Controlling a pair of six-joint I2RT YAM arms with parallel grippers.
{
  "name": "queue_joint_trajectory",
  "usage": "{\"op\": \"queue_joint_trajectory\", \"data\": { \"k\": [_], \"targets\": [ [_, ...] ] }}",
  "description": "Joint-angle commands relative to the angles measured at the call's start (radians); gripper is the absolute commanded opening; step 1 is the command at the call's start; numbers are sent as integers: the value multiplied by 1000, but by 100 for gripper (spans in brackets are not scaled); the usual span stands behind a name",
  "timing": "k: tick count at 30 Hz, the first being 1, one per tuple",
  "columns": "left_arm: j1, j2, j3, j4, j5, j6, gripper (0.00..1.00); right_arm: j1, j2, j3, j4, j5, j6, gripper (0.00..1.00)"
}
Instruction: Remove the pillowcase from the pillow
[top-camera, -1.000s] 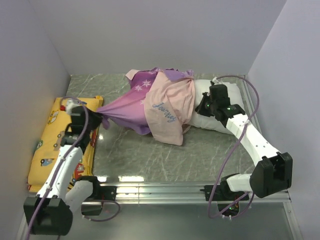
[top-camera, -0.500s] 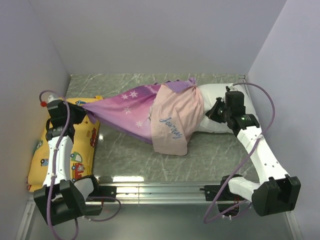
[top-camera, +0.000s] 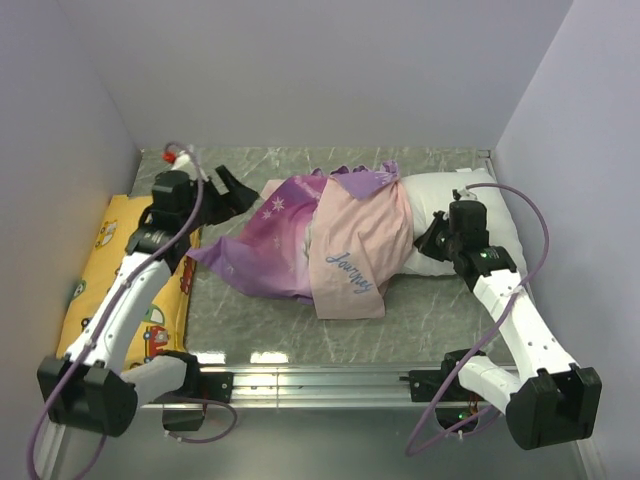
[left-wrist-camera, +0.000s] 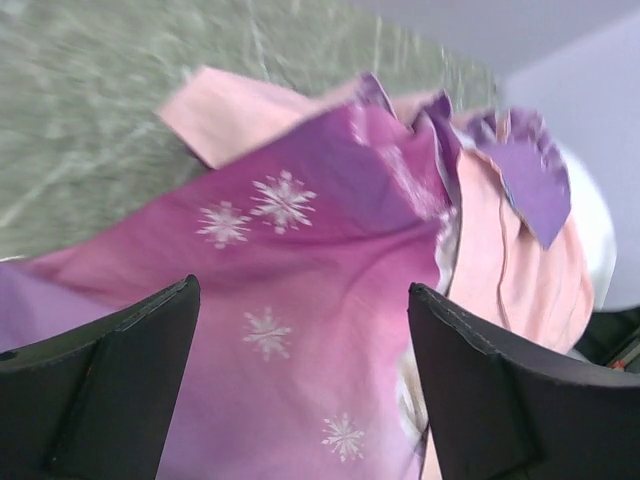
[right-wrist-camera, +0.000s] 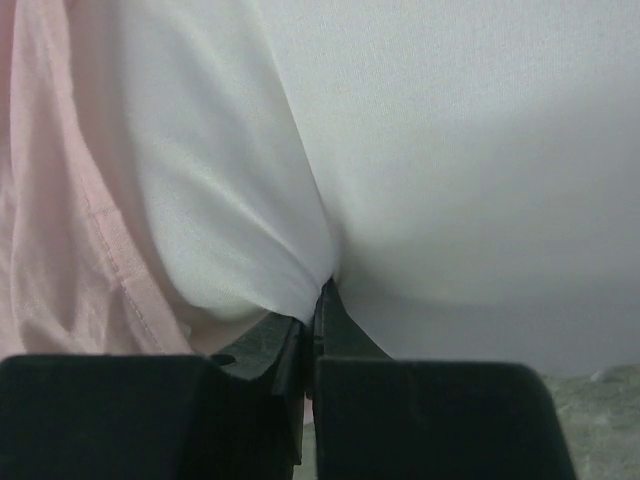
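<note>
The pink-purple pillowcase (top-camera: 290, 245) lies slack and bunched on the table, its pale pink inside (top-camera: 355, 250) turned out over the left end of the white pillow (top-camera: 445, 195). The pillow's right part is bare. My left gripper (top-camera: 228, 190) hovers open just left of the pillowcase, holding nothing. In the left wrist view the snowflake-printed pillowcase (left-wrist-camera: 300, 230) fills the space below the left gripper (left-wrist-camera: 302, 292), its fingers (left-wrist-camera: 110, 385) wide apart. My right gripper (top-camera: 432, 238) is shut on the pillow's near edge. In the right wrist view the right gripper (right-wrist-camera: 318, 300) pinches a fold of the pillow (right-wrist-camera: 450, 150).
A yellow cushion (top-camera: 105, 290) with cartoon vehicles lies along the left wall, under my left arm. Grey walls close in the left, back and right sides. A metal rail (top-camera: 320, 380) runs along the near edge of the green marbled table (top-camera: 260, 320).
My left gripper opened, let go of the pillowcase corner and moved back and right. The stretched pillowcase went slack onto the table. The right gripper kept its hold on the pillow.
</note>
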Motion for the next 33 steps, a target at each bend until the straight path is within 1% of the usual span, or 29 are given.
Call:
{"op": "queue_joint_trajectory", "data": {
  "k": [1, 2, 4, 5, 6, 9, 12, 14, 15, 16, 18, 19, 22, 23, 24, 26, 28, 29, 31, 32, 33],
  "targets": [
    [-89, 109, 70, 42, 21, 68, 90, 19, 5, -1, 87, 40, 16, 0],
    [-108, 160, 79, 68, 14, 68, 90, 21, 5, -1, 88, 43, 16, 0],
    [-138, 206, 82, 114, 54, 59, 89, 24, 8, -1, 87, 43, 13, 0],
    [-157, 244, 79, 171, 88, 54, 89, 24, 8, -3, 88, 46, 8, 0],
    [-167, 263, 78, 194, 96, 54, 89, 24, 7, -3, 88, 47, 8, 0],
    [-201, 326, 93, 243, 93, 62, 90, 22, 13, -7, 85, 50, 1, 0],
    [-212, 375, 110, 266, 88, 54, 88, 25, 16, -16, 91, 47, 1, 0],
    [-214, 398, 117, 266, 77, 39, 78, 25, 16, -20, 93, 49, -2, 0],
    [-214, 402, 119, 266, 74, 36, 71, 25, 18, -20, 91, 50, -1, 0],
    [-214, 407, 121, 268, 71, 31, 50, 25, 18, -18, 91, 58, -2, 0],
    [-215, 416, 134, 244, 5, 27, 26, 25, 14, -17, 87, 63, -2, 0],
    [-215, 416, 139, 222, -16, 27, 11, 25, 11, -15, 84, 64, -2, 0],
    [-212, 398, 165, 165, -160, 24, 1, 25, 2, -9, 68, 89, -2, 0],
    [-201, 389, 177, 121, -244, 22, 1, 25, -2, -9, 62, 107, 1, 0],
    [-191, 386, 189, 93, -277, 22, 1, 24, -5, -10, 62, 115, 2, 0],
    [-154, 378, 234, 49, -335, 8, 1, 21, -9, -18, 62, 126, 8, 0],
    [-51, 373, 275, -16, -355, -16, 1, 15, -9, -24, 59, 129, 11, 0],
    [39, 367, 282, -31, -345, -22, 0, 9, -12, -36, 61, 132, 18, 0],
    [134, 338, 285, -39, -305, -48, 0, -5, -25, -50, 64, 126, 19, 0],
    [232, 330, 283, -36, -280, -55, 0, -22, -33, -59, 67, 121, 24, 0],
    [272, 324, 283, -30, -238, -65, 0, -27, -41, -64, 70, 109, 25, 0]
  ]
}}
